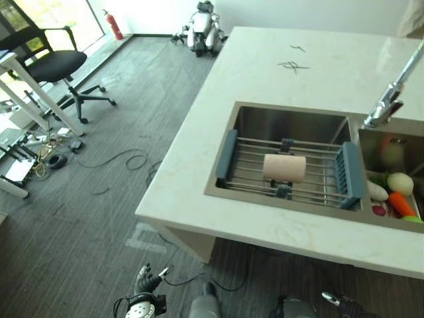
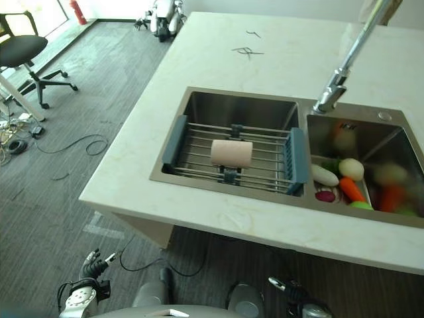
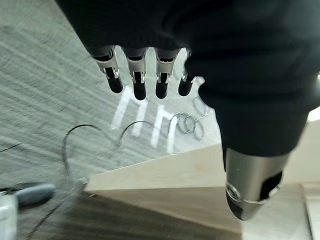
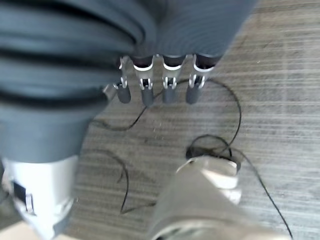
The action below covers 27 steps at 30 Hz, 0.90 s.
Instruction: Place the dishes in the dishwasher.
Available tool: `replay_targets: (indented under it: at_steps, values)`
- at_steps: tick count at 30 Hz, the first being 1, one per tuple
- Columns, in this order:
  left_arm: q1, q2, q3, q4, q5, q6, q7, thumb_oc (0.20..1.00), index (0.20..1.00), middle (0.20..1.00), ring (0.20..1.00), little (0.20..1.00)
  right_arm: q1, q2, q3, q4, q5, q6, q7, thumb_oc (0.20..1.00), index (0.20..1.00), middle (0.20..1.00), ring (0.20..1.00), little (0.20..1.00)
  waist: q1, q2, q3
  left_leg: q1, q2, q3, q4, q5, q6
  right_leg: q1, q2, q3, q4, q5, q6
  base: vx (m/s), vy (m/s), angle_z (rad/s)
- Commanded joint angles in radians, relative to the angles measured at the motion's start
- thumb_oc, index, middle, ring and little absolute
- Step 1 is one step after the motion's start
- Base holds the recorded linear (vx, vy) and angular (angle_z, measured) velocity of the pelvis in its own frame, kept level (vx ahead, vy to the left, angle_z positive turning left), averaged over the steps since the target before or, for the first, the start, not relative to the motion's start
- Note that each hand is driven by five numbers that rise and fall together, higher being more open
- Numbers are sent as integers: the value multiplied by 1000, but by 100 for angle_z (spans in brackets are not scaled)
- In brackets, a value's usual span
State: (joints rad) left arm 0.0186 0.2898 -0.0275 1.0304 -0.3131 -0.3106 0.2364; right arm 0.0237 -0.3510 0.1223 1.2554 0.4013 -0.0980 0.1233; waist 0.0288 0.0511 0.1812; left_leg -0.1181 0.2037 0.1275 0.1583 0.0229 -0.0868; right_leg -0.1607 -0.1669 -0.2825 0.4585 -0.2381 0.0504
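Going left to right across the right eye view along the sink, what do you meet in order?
Drying rack's left grey end → pale cup lying on the rack → rack's blue right end → white vegetable → orange carrot.

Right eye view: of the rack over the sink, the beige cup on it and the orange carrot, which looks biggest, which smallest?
1. Rack, clearly the largest.
2. Beige cup.
3. Carrot, smallest, less than half the size of the cup.

A pale pink cup (image 1: 284, 167) lies on its side in the middle of a wire rack (image 1: 246, 163) with blue ends, set across the left sink (image 1: 291, 126).
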Motion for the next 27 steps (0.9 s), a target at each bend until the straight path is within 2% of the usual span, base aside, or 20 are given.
replay_targets:
  at_steps: [1,4,7,8,9,13,15,16,17,19,21,22,23,24,25,26,27]
  values:
    - [-69,79,39,-41,-52,-40,60,1000,1000,1000,1000,1000,-48,23,-52,15,49,-13,3,1000,1000,1000,1000,1000,-9,-27,9,-37,-20,11,142,-141,-21,55,-26,27,-159,95,68,19,35,-6]
    - [-67,95,61,-54,-31,-48,75,1000,1000,1000,1000,1000,-37,14,-73,25,29,-24,12,1000,1000,1000,1000,1000,-15,-20,9,-36,-27,7,142,-145,-20,53,-27,31,-159,93,67,25,37,-1]
    - [-56,152,121,-87,-19,-38,100,1000,1000,1000,1000,1000,-26,11,-97,31,62,-34,28,1000,1000,1000,1000,1000,-12,-12,-3,-23,-45,0,142,-160,-17,64,-33,33,-159,88,73,71,28,5]
    - [-45,209,164,-106,21,-19,107,1000,1000,1000,1000,1000,-21,9,-105,23,63,-37,34,1000,1000,1000,1000,1000,-9,-5,-10,-18,-54,-5,142,-166,-14,68,-37,37,-159,88,76,53,28,3]
    - [-45,209,165,-106,21,-18,106,1000,1000,1000,1000,1000,-21,10,-104,23,63,-37,34,1000,1000,1000,1000,1000,-9,-6,-10,-18,-54,-4,142,-166,-14,68,-38,37,-159,88,76,39,38,-3]
    - [-13,357,237,-124,179,33,147,1000,1000,1000,1000,1000,-15,0,-108,19,80,-38,33,1000,1000,1000,1000,1000,-2,15,-17,-11,-69,-9,142,-178,-9,74,-47,38,-159,85,84,5,33,-5]
    - [23,461,294,-126,241,67,192,1000,1000,1000,1000,1000,-12,0,-109,24,92,-37,27,1000,1000,1000,1000,1000,6,24,-22,-11,-78,-13,142,-183,-4,75,-53,38,-159,85,89,-4,15,-2]
    - [45,505,331,-124,259,61,225,1000,1000,1000,1000,1000,-9,1,-110,27,99,-34,22,1000,1000,1000,1000,1000,10,28,-24,-11,-81,-14,142,-185,-2,75,-55,38,-159,85,92,-31,7,4]
    - [94,582,418,-150,238,4,252,1000,1000,1000,1000,1000,6,8,-118,25,97,-32,12,1000,1000,1000,1000,1000,20,34,-28,-14,-84,-17,142,-188,4,75,-58,35,-159,86,94,-32,-6,4]
    - [113,621,461,-173,232,-34,262,1000,1000,1000,1000,1000,16,15,-115,21,95,-33,6,1000,1000,1000,1000,1000,22,34,-30,-15,-84,-17,142,-190,6,75,-57,33,-159,86,95,-37,-27,5]
    - [117,704,516,-232,200,-71,240,1000,1000,1000,1000,1000,34,22,-108,17,103,-38,6,1000,1000,1000,1000,1000,21,33,-32,-12,-83,-15,142,-193,6,79,-58,30,-159,85,97,-23,-56,7]
    - [103,761,549,-291,124,-108,174,1000,1000,1000,1000,1000,43,26,-103,20,108,-44,14,1000,1000,1000,1000,1000,21,30,-37,-10,-80,-12,142,-196,6,81,-56,29,-159,83,98,41,-99,14]
    - [47,817,558,-385,-2,-124,51,1000,1000,1000,1000,1000,47,28,-91,27,116,-48,26,1000,1000,1000,1000,1000,16,26,-44,2,-75,-5,142,-206,2,90,-53,30,-159,76,100,78,-139,16]
    - [-41,819,514,-549,-199,-77,-179,1000,1000,1000,1000,1000,47,33,-82,29,126,-48,32,1000,1000,1000,1000,1000,5,20,-53,9,-68,1,142,-212,-2,92,-48,35,-159,72,101,88,-127,11]
    - [-88,796,476,-637,-279,-36,-275,1000,1000,1000,1000,1000,45,36,-82,29,129,-46,37,1000,1000,1000,1000,1000,0,17,-54,14,-66,3,142,-215,-3,94,-45,39,-159,70,100,53,-96,3]
    - [-106,786,460,-659,-301,-31,-325,1000,1000,1000,1000,1000,44,36,-85,30,130,-44,39,1000,1000,1000,1000,1000,1,17,-55,15,-64,4,142,-216,-3,93,-44,41,-159,70,100,33,-66,-3]
    - [-156,753,407,-775,-279,32,-375,1000,1000,1000,1000,1000,41,38,-87,29,125,-37,46,1000,1000,1000,1000,1000,-8,14,-56,20,-61,8,142,-218,-5,95,-41,46,-159,68,99,32,-67,-7]
